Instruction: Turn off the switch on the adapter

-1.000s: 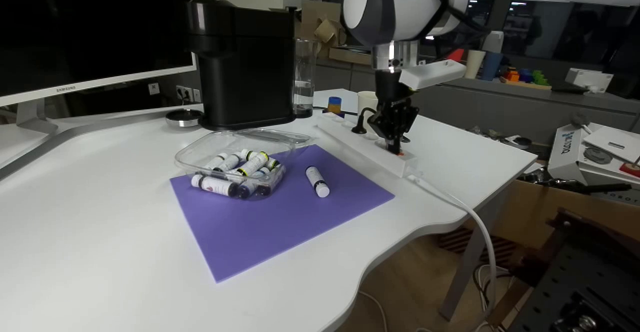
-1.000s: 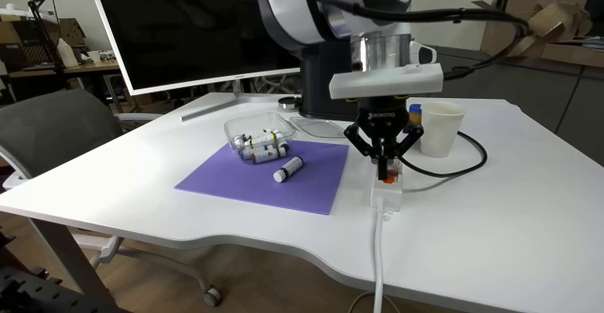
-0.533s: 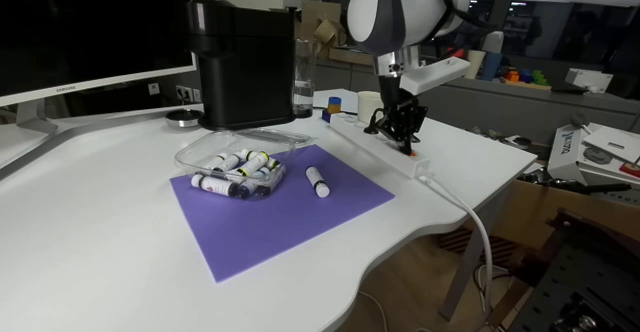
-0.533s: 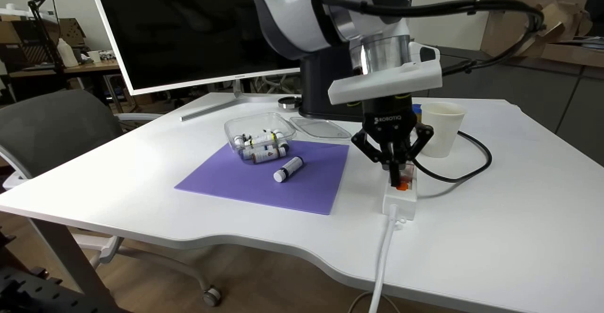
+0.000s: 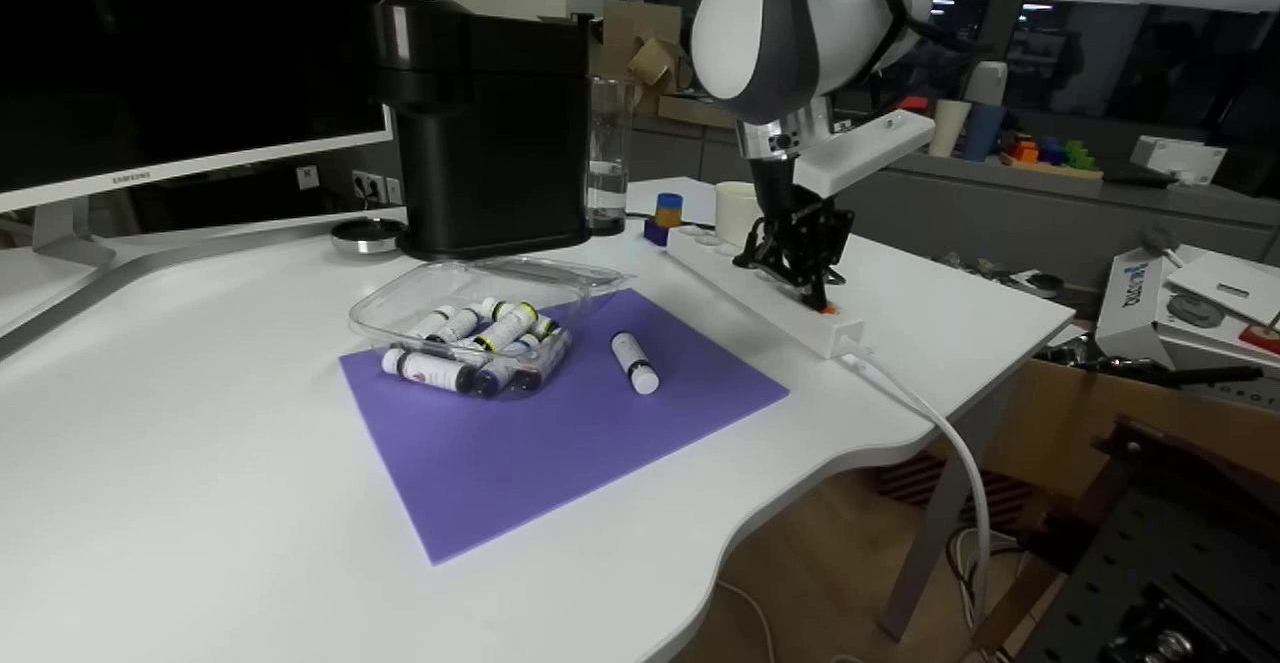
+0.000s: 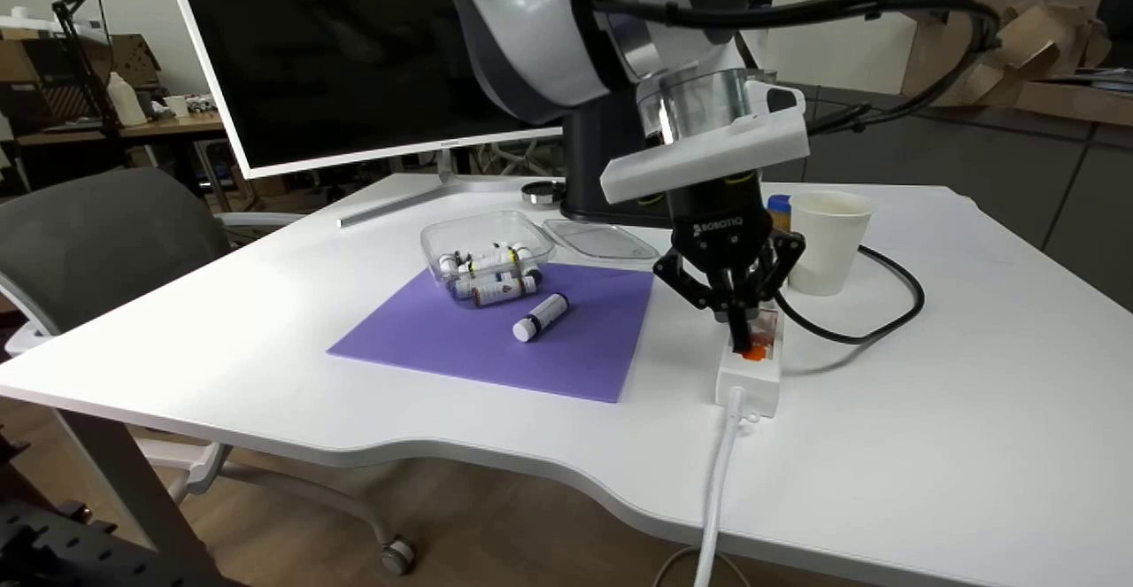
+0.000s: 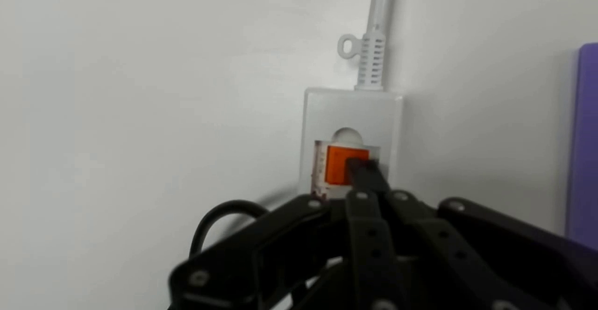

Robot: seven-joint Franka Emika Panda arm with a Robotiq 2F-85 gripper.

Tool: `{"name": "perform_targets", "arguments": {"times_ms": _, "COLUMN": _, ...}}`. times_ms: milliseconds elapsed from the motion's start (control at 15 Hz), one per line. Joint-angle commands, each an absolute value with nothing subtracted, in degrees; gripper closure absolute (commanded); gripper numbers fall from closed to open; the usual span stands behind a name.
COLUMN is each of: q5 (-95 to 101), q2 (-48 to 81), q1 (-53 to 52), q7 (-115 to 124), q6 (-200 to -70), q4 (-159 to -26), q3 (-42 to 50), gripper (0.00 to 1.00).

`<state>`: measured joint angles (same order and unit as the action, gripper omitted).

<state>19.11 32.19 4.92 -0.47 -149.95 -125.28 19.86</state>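
The adapter is a long white power strip, seen in both exterior views (image 5: 745, 288) (image 6: 748, 390) and in the wrist view (image 7: 350, 106). Its orange switch (image 7: 335, 165) is under a clear cover piece near the cable end; the switch also shows in both exterior views (image 5: 829, 310) (image 6: 754, 353). My gripper (image 7: 362, 164) is shut, fingertips together with nothing between them. The tips are at the switch and hide its right part in the wrist view. The gripper (image 6: 742, 346) is tilted in both exterior views (image 5: 818, 303). Whether the switch is pressed cannot be told.
A black plug cable (image 6: 885, 326) loops beside the strip. A paper cup (image 6: 823, 242) stands close to the gripper. A purple mat (image 5: 560, 463) with one loose bottle (image 5: 635, 363) and a clear box (image 5: 470, 313) of bottles lies alongside. A black machine (image 5: 490, 133) stands behind.
The strip and gripper have shifted away from the purple mat, mostly in the first half second. The arm has tilted more. The fingertips stay at the switch, and the gripper remains shut.
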Motion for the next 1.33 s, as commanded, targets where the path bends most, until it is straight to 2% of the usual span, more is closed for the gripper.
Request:
{"name": "perform_targets", "arguments": {"times_ms": 0, "q5": 20.8, "q2": 26.5, "q1": 3.9, "q7": 0.3, "q6": -151.1, "q4": -132.5, "q3": 18.7, "gripper": 1.0}}
{"name": "perform_targets", "arguments": {"times_ms": 600, "q5": 38.0, "q2": 7.5, "q1": -3.2, "q7": 7.5, "q6": -157.8, "q4": -145.8, "q3": 22.0, "gripper": 1.0}}
{"name": "perform_targets", "arguments": {"times_ms": 667, "q5": 39.1, "q2": 5.4, "q1": -2.3, "q7": 8.1, "q6": -156.7, "q4": -146.4, "q3": 20.9, "gripper": 0.74}}
{"name": "perform_targets", "arguments": {"times_ms": 733, "q5": 39.5, "q2": 3.4, "q1": -1.3, "q7": 8.1, "q6": -155.9, "q4": -146.8, "q3": 19.6, "gripper": 0.73}}
{"name": "perform_targets", "arguments": {"times_ms": 1267, "q5": 23.2, "q2": -7.5, "q1": 3.8, "q7": 3.0, "q6": -140.7, "q4": -147.5, "q3": 10.3, "gripper": 0.19}}
